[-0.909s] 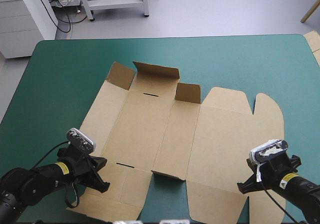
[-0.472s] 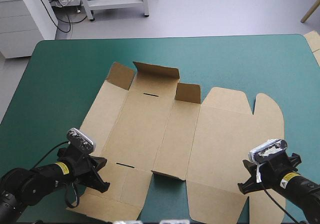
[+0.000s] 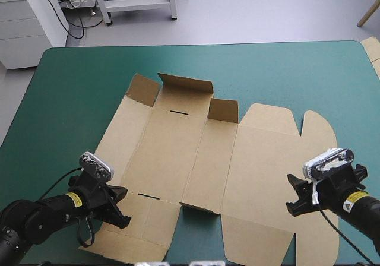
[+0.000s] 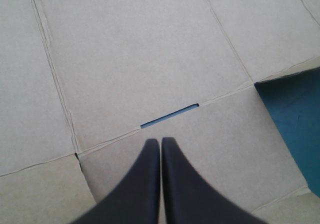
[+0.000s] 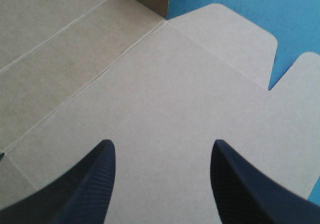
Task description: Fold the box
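A brown box (image 3: pixel 202 159) is lying mostly flat mid-counter (image 3: pixel 71 82), with its far flaps (image 3: pixel 185 89) standing up. The left jaws are pressed together, hovering over the near flap just short of its slot (image 4: pixel 169 116). The right jaws are spread apart over the lid panel. Raising the near flap likely means sliding the left tips under its edge while the right steadies the box. Nothing nearby is blocking either arm.

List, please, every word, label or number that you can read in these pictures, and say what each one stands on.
No text can be read in any view.
left arm's yellow sticker: dark marks, too small to read.
right arm's yellow sticker: dark marks, too small to read.
box: plain brown board with no print; its dark dashes are cut slots, not writing.
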### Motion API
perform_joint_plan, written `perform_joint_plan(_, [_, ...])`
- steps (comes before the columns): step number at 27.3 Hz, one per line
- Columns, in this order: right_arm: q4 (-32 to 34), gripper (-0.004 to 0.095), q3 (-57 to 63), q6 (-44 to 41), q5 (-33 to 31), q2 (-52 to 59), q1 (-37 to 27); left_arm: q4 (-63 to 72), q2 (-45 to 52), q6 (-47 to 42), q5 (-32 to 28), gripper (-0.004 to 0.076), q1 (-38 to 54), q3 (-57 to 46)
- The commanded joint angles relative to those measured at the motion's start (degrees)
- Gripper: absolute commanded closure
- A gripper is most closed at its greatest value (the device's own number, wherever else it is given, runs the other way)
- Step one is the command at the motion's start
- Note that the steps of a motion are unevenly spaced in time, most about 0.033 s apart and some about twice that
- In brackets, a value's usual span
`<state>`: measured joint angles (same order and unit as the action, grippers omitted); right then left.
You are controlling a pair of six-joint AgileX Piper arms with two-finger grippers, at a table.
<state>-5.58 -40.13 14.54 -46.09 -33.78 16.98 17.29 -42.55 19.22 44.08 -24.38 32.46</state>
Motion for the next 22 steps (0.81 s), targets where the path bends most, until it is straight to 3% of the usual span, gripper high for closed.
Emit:
perform_joint_plan(1, [0.20, 0.0378, -5.62, 0.26, 2.26, -3.69, 0.11, 1.65, 0.24, -1.02, -2.78, 0.0731, -0.28, 1.98])
perform_joint_plan(22, [0.06, 0.0380, -40.48, 14.00, -4.79, -46.93, 0.11, 1.41, 0.24, -1.02, -2.67, 0.0731, -0.28, 1.98])
